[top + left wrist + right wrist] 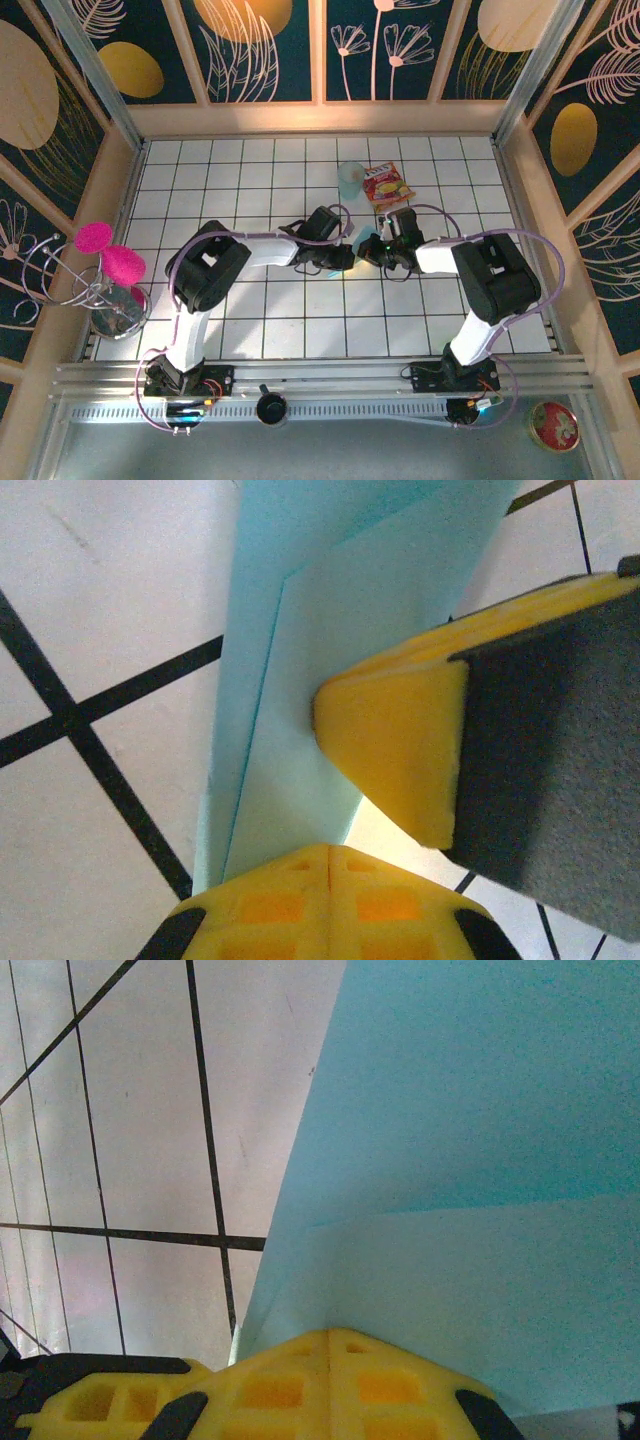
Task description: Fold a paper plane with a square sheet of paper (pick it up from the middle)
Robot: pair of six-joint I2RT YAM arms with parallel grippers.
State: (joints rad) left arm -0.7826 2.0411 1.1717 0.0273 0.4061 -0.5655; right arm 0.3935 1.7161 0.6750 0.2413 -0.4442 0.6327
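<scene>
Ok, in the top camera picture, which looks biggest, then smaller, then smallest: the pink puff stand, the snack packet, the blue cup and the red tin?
1. pink puff stand, biggest.
2. snack packet and red tin look about alike, so I can't rank them.
3. blue cup, smallest.

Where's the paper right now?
Both wrist views show the paper under the tips of the left gripper and right gripper; in the top view those meet mid-frame, just this side of the cup.

A blue cup (350,180) stands beside a snack packet (387,185).
</scene>
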